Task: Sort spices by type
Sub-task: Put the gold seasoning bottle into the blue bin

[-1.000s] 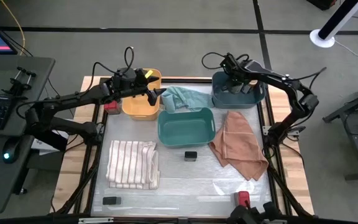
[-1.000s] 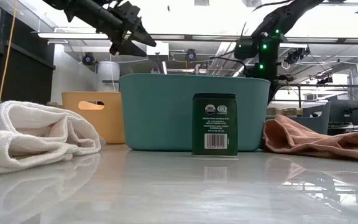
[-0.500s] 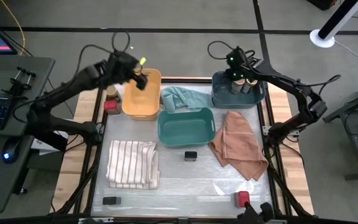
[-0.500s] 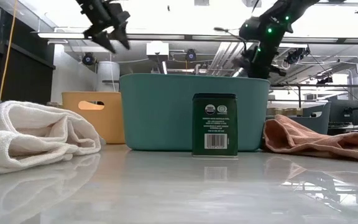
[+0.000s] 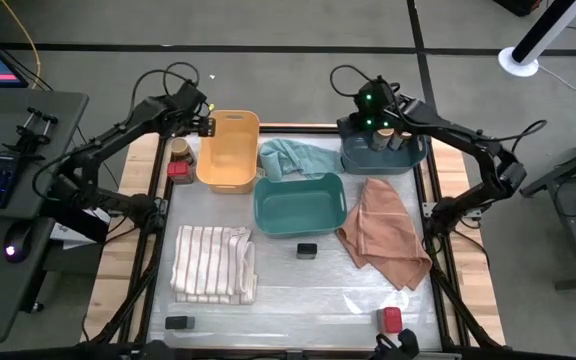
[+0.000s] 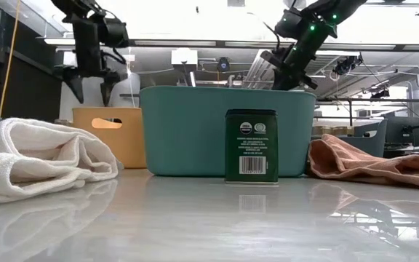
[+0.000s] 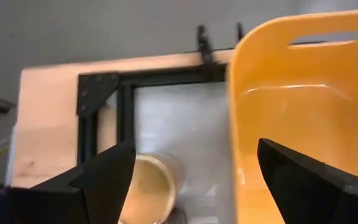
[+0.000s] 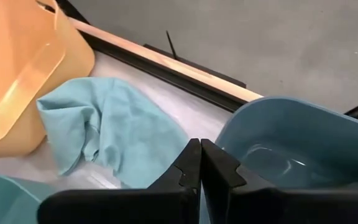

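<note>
Left gripper (image 5: 190, 125), fingers spread and empty, hangs by the yellow plastic bin (image 5: 229, 150), seemingly straight above the round tan-lidded jar (image 7: 146, 190) outside its wall. Far right gripper (image 5: 360, 112), clenched shut, waits over the blue bin (image 5: 382, 156).

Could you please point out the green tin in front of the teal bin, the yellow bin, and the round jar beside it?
Green tin (image 6: 251, 145), low view, front label.
Yellow bin (image 5: 228, 150), high view, inside floor.
Round jar (image 7: 148, 190), left wrist view, tan lid.
</note>
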`<state>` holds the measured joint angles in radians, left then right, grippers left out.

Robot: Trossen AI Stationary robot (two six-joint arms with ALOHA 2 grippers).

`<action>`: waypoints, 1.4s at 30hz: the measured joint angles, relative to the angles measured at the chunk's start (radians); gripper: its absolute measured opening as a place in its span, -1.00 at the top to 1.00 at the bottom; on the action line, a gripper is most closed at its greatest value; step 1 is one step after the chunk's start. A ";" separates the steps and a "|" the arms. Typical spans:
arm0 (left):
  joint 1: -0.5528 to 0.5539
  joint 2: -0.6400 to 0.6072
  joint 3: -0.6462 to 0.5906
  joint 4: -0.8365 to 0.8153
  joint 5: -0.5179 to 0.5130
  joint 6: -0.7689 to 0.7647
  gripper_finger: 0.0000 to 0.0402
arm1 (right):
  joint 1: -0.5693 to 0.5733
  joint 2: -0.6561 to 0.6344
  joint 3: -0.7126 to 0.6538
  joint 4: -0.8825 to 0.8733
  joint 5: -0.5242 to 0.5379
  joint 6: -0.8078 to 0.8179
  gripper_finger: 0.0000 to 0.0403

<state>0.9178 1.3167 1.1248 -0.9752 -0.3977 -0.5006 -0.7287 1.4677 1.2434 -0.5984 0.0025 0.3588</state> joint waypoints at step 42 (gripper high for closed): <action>-0.019 0.237 0.241 -0.476 -0.030 0.233 -0.51 | 0.005 0.000 0.000 0.003 -0.131 -0.132 1.00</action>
<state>0.8989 1.5540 1.3659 -1.4510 -0.4279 -0.2680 -0.7235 1.4677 1.2438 -0.5950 -0.1283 0.2264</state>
